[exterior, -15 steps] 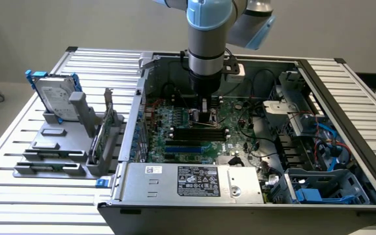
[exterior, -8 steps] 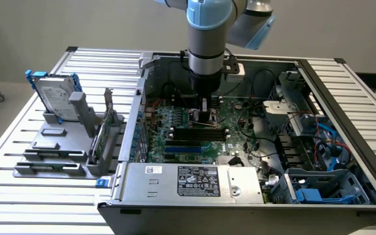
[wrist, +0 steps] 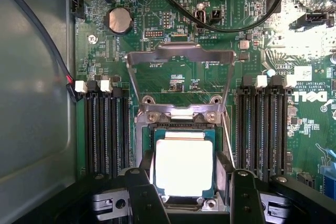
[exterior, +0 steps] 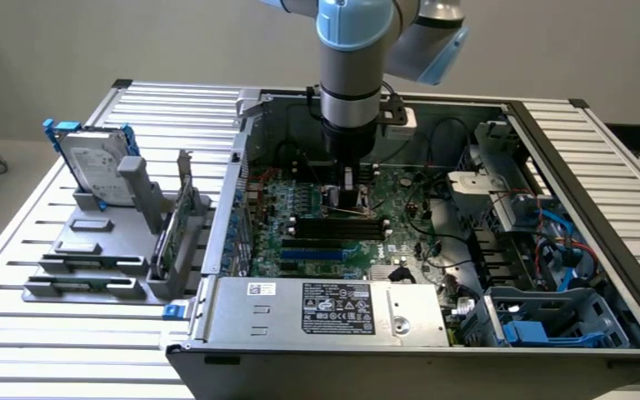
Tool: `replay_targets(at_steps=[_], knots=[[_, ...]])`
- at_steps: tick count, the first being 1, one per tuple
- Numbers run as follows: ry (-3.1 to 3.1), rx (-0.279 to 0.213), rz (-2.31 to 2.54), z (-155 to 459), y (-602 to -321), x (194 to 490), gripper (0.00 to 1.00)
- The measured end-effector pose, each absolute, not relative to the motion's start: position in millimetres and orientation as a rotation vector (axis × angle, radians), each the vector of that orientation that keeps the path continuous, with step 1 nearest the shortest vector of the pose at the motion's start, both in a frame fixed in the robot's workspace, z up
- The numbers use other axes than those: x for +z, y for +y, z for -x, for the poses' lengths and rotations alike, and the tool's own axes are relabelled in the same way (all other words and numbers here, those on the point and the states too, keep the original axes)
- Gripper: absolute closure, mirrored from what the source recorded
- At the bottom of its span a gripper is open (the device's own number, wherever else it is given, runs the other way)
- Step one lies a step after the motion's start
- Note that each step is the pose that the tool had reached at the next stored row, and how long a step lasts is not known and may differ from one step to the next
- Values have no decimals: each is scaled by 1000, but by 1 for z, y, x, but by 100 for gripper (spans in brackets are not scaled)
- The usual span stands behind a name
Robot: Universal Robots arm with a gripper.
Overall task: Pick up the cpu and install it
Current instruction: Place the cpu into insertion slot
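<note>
The cpu (wrist: 184, 167), a flat square chip with a bright silvery top, lies within the dark metal-framed socket (wrist: 223, 169) of the green board (wrist: 210, 72). The socket's load plate (wrist: 181, 56) is swung up and open behind it. My gripper (wrist: 190, 182) hangs low over the socket with its two black fingers (wrist: 142, 192) standing on either side of the chip. One finger sits at the chip's edge, and a gap shows between the chip and the other finger. In the exterior view my gripper (exterior: 348, 196) reaches straight down into the open computer case (exterior: 297, 312).
Black memory slots (wrist: 105, 129) flank the socket on both sides, and black cables (wrist: 231, 24) loop over the board behind it. The case wall (wrist: 37, 103) is close beside the slots. Outside the case, a silver hard drive with blue brackets (exterior: 92, 162) stands in a grey rack (exterior: 87, 250).
</note>
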State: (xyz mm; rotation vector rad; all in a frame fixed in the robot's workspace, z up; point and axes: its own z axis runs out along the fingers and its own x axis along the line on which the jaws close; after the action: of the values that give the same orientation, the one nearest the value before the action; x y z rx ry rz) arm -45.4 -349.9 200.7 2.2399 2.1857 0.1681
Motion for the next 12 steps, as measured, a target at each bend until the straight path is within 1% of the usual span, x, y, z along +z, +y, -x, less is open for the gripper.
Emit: replay_targets(at_steps=[12], knots=[[2181, 161, -2233, 47, -347, 199, 45]])
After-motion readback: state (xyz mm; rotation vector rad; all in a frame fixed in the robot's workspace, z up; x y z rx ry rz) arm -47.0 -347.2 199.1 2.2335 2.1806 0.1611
